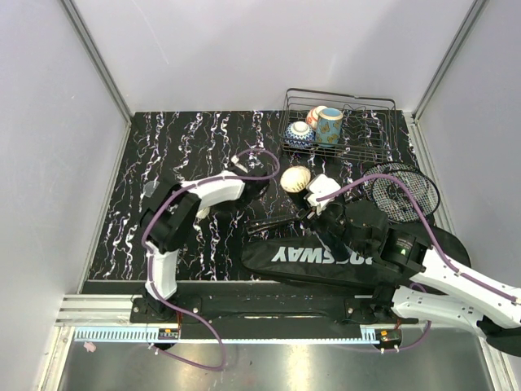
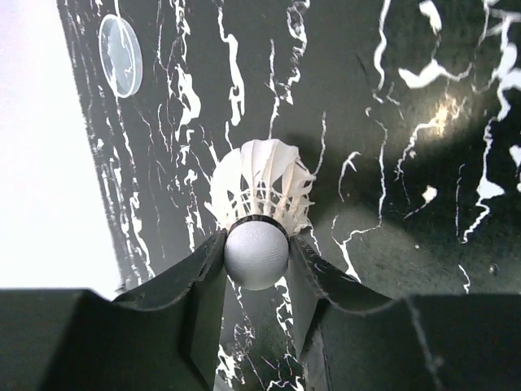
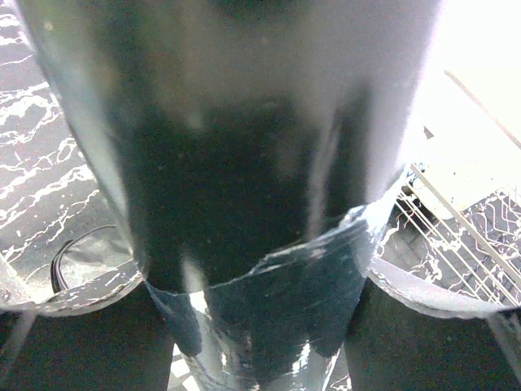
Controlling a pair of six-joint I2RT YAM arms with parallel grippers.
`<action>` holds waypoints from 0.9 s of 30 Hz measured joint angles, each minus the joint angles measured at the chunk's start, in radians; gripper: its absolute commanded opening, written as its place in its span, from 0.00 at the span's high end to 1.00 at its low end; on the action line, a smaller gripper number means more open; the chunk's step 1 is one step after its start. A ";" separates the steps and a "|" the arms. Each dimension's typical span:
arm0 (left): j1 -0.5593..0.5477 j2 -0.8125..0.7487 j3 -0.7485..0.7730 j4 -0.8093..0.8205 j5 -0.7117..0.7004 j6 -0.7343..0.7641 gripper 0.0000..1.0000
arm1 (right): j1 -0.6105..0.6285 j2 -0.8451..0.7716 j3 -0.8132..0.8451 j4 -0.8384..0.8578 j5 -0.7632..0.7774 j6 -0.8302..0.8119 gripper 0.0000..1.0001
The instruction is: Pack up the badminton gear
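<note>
Shuttlecock (image 2: 260, 189) pinched in left pincer (image 2: 257, 246) | right pincer (image 3: 252, 314) clamps tube (image 3: 244, 163) | wire basket (image 1: 342, 92) behind, racket (image 1: 400, 192) close by

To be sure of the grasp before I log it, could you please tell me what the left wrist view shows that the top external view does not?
Only the left wrist view: the left gripper shut on the round cork of a shuttlecock, feathers pointing away. Only the top external view: the CROSSWAY bag, the racket, a second shuttlecock, the wire basket of cups and the right arm. Both: the left gripper and the black marbled table.
</note>
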 measured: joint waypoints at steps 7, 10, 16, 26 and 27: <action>-0.049 0.039 0.004 -0.040 0.011 -0.002 0.03 | 0.000 -0.024 0.000 0.000 0.000 0.009 0.56; -0.048 -0.072 -0.035 0.030 0.138 0.029 0.01 | 0.000 -0.024 0.000 -0.001 0.000 0.011 0.56; -0.028 -0.322 -0.054 0.139 0.458 0.085 0.01 | 0.000 -0.013 0.000 0.000 -0.005 0.011 0.56; 0.393 -0.536 -0.294 0.319 0.916 0.056 0.05 | 0.000 -0.011 0.000 -0.001 -0.007 0.011 0.56; 0.436 -0.556 -0.323 0.331 0.945 0.042 0.05 | 0.000 -0.011 0.000 -0.001 -0.007 0.011 0.56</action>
